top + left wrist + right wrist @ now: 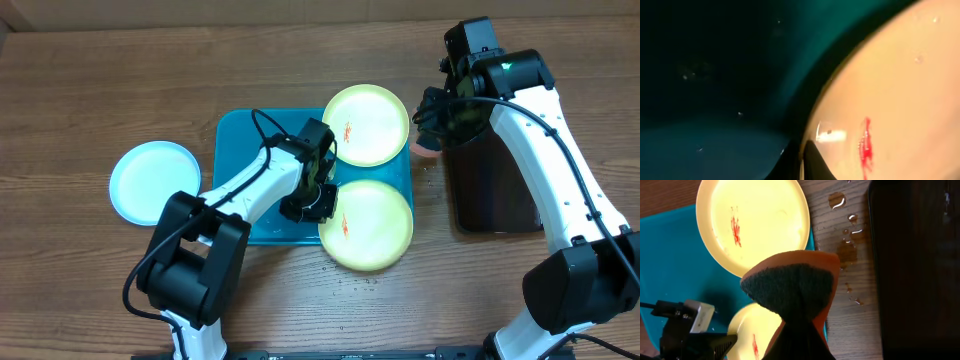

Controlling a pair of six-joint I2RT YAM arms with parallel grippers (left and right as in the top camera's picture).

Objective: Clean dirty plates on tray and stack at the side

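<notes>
Looking down from overhead: the tray (245, 170) sits mid-table with two yellow-green plates on its right side. The top plate (375, 115) is at the tray's 1 o'clock corner and the bottom plate (375, 230) at 5 o'clock, and both hang over the rim. Each has a red smear near its 9 o'clock edge. The pale plate (155, 180) is off the tray, on the table (80, 90) at its 9 o'clock, just beside it.

The left gripper (322, 200) is down on the tray at the bottom plate's 9 o'clock rim with its fingers closed. The wrist view is too tight to tell if the rim is actually pinched.

The right gripper (432, 130) is clamped on an orange sponge (790, 277), dark scrub side showing, at the top plate's 3 o'clock. A black tray (495, 195) is at 3 o'clock of the blue one, with water drops (840, 200) on the wood between them
</notes>
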